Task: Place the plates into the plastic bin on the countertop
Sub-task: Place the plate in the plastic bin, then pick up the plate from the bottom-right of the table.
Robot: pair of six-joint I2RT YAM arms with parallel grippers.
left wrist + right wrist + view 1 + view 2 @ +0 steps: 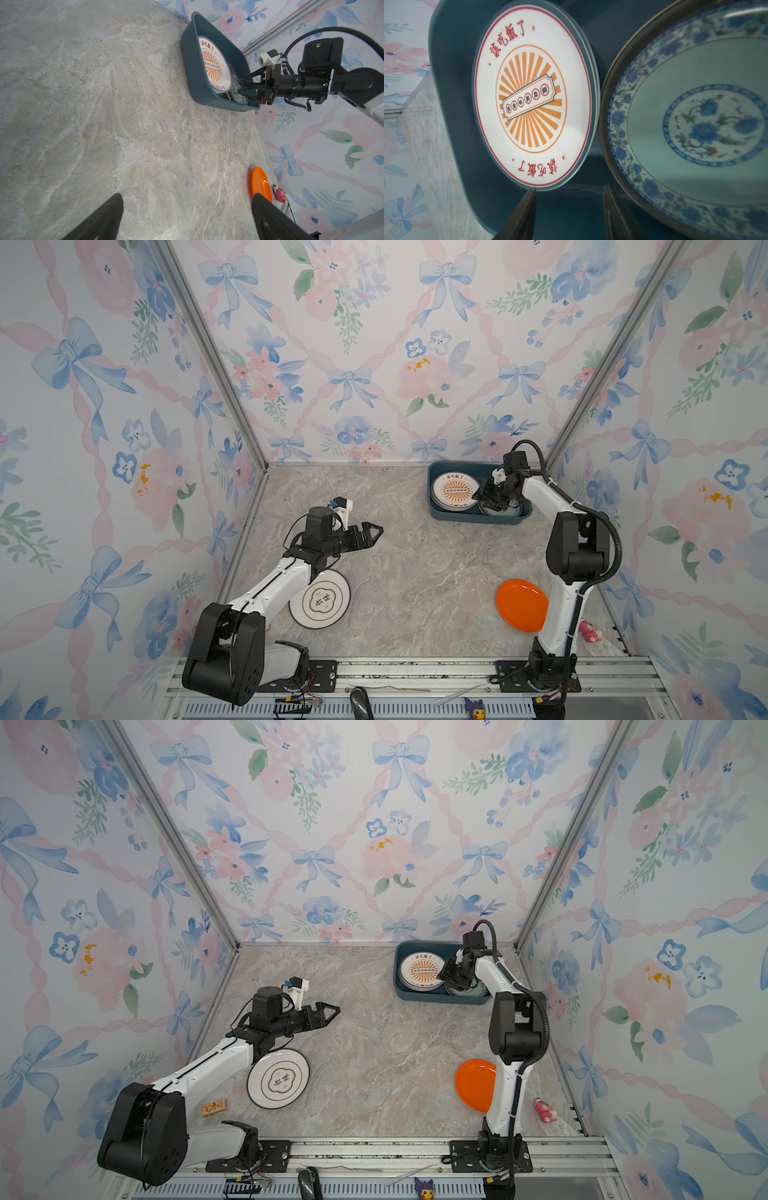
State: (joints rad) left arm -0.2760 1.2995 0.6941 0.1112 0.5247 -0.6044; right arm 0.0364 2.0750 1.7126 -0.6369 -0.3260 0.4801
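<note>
The dark teal plastic bin [478, 517] [432, 996] [193, 68] [452, 83] stands at the back right of the countertop [415, 572]. In it lie a stack topped by a white sunburst plate [455, 490] [529, 99] and, beside it, a blue-green patterned plate [513, 510] [695, 124]. My right gripper [484, 497] [570, 189] is down inside the bin between them, open, with only the bin floor between its fingers. An orange plate [519, 605] [260, 182] and a gold-emblem white plate [322, 601] [280, 1079] lie on the countertop. My left gripper [376, 531] [187, 196] hovers open and holds nothing.
A small pink toy [590, 630] [280, 194] lies by the right wall near the orange plate. A little wooden block [214, 1107] sits beside the left arm's base. Floral walls close in three sides, and a metal rail [415, 672] runs along the front edge.
</note>
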